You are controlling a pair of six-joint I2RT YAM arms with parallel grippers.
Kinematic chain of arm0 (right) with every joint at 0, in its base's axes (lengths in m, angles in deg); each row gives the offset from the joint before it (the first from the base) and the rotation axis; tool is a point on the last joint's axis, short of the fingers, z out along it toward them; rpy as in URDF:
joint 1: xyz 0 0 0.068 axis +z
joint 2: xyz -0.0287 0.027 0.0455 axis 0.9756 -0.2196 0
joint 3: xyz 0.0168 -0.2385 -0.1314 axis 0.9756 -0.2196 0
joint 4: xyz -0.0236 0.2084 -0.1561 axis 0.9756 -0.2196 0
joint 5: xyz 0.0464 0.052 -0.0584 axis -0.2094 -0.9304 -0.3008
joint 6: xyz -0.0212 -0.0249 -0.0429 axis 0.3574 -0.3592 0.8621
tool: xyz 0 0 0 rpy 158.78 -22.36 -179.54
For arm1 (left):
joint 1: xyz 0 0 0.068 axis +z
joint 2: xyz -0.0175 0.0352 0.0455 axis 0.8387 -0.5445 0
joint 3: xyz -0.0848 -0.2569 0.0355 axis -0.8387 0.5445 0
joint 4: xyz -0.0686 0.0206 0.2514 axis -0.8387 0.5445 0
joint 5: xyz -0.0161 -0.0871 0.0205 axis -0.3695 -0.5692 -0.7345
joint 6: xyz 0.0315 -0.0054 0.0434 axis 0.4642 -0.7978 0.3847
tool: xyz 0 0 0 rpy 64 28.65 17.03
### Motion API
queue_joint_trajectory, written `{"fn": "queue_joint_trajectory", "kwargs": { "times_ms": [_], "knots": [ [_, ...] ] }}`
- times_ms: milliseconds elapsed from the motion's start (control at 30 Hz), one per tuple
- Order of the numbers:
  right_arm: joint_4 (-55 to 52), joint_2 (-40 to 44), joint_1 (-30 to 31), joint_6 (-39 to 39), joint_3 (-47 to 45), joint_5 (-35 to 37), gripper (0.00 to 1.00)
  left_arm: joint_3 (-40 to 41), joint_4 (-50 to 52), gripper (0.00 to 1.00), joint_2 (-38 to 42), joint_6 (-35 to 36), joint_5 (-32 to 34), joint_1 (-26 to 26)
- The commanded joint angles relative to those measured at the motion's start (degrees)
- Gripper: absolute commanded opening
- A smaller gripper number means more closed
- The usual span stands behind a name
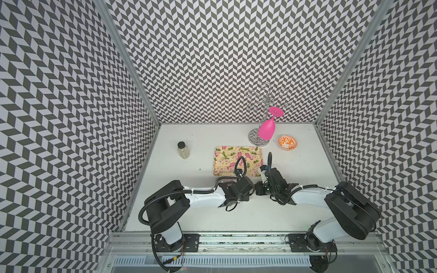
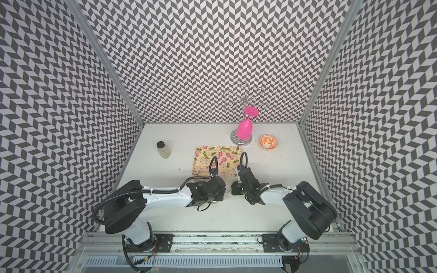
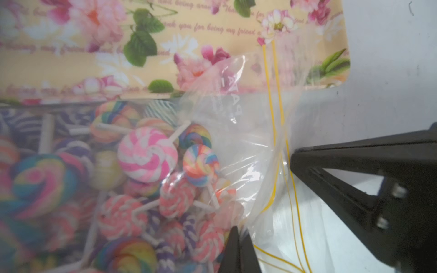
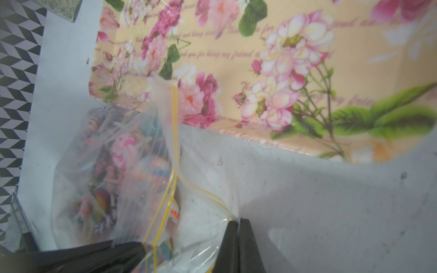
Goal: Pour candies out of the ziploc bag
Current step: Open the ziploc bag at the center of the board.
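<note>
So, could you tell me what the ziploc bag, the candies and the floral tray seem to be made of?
Ziploc bag: thin clear plastic film, glossy; it creases and glints.
Candies: matte, clay-like swirls on white sticks, possibly not sugar.
Floral tray: probably smooth printed plastic or melamine.

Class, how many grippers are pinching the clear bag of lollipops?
2. The left gripper pinches the ziploc bag next to the candies; the right gripper pinches its yellow-lined zip edge. None hidden.

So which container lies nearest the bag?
The floral tray: the ziploc bag sits right at its edge, while the orange bowl and black-capped jar stand farther off.
</note>
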Motion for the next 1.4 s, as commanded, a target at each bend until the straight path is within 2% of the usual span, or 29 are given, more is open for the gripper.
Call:
{"fn": "queue_joint_trajectory", "kwargs": {
  "times_ms": [0, 233, 467, 700, 933, 1100, 1233, 1367],
  "knots": [
    [-0.7, 1.4, -0.1, -0.4, -1.0, 3.5, 0.0, 0.7, 1.7, 0.0, 2.3, -1.1, 3.0, 0.3],
    [-2.5, 2.5, 0.0, -0.3, -1.2, 5.4, 0.0, -2.1, 8.5, 0.0, 7.5, -0.1, 6.3, 0.3],
    [-2.6, 3.6, -0.1, 0.0, -1.5, 2.5, 0.0, -4.4, 12.1, 0.0, 12.2, 2.1, 7.5, 0.3],
    [-5.5, 7.0, -0.1, 1.6, -0.7, -0.3, 0.0, -5.1, 10.1, 0.0, 12.1, 5.4, 5.7, 0.2],
    [-11.2, 13.9, -0.1, 4.2, 1.4, -0.9, 0.0, -5.8, 8.9, 0.0, 10.3, 6.7, 4.3, -0.2],
    [-16.8, 19.0, -0.1, 4.9, 4.7, -1.3, 0.32, -5.6, 8.2, 0.0, 9.8, 6.8, 3.7, -0.4],
    [-20.2, 22.4, -0.1, 4.0, 6.6, -1.4, 0.43, -5.4, 6.8, 0.0, 9.4, 7.3, 2.2, -0.6],
    [-21.6, 24.7, -0.1, 2.1, 6.9, -1.0, 0.45, -6.9, 4.6, 0.0, 7.7, 9.0, -1.2, -1.4]
  ]
}}
